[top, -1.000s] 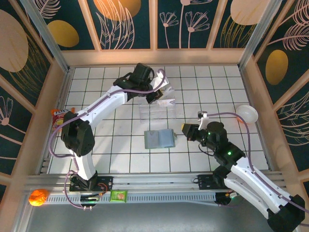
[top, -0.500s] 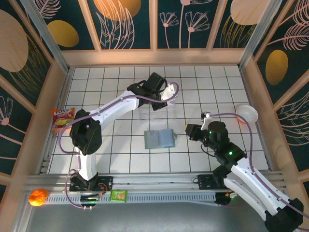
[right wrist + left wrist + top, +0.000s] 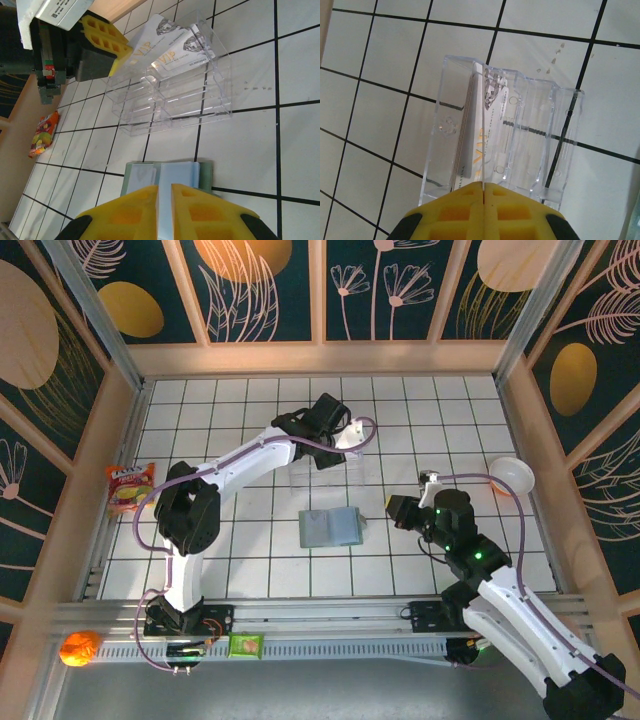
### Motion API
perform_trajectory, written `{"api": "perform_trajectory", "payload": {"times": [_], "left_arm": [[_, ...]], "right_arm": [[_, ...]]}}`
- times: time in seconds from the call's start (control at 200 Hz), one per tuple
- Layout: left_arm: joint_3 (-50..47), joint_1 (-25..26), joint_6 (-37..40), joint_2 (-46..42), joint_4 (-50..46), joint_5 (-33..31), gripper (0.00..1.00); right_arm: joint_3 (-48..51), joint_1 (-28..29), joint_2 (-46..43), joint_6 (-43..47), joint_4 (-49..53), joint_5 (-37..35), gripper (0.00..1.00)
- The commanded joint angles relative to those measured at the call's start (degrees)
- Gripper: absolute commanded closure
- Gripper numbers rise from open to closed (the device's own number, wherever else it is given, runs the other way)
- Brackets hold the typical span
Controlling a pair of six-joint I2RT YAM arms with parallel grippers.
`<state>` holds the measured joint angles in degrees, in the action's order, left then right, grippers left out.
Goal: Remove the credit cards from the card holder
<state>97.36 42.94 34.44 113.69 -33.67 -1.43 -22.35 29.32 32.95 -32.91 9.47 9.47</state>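
Left claw (image 3: 483,188) clamps one credit card (image 3: 151,31) edge-on over the clear tray (image 3: 560,145); more cards (image 3: 465,127) stand stacked in its slot just left. Right claw (image 3: 165,192), grip unclear, hovers above the open card holder (image 3: 205,173).

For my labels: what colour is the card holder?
Card holder: grey-green, best in the top external view.

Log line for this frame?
left gripper: shut on card at clear rack | right gripper: slightly open, beside card holder | card holder: open, flat
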Motion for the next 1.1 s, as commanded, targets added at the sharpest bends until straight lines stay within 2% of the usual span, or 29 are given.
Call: {"api": "perform_trajectory", "payload": {"times": [0.0, 0.275, 1.091], "left_arm": [[1.08, 0.3, 1.77, 0.37, -1.36, -0.32, 1.0], [-1.58, 1.0, 3.34, -0.92, 2.14, -3.09, 1.0], [-5.43, 1.75, 3.65, -0.64, 5.08, -3.87, 1.0]], "right_arm": [[-0.51, -0.63, 0.11, 0.33, -0.68, 1.12, 0.85], [-0.33, -1.08, 0.35, 0.0, -1.03, 2.13, 0.85], [-0.77, -1.93, 0.36, 0.01, -0.83, 3.18, 0.85]]}}
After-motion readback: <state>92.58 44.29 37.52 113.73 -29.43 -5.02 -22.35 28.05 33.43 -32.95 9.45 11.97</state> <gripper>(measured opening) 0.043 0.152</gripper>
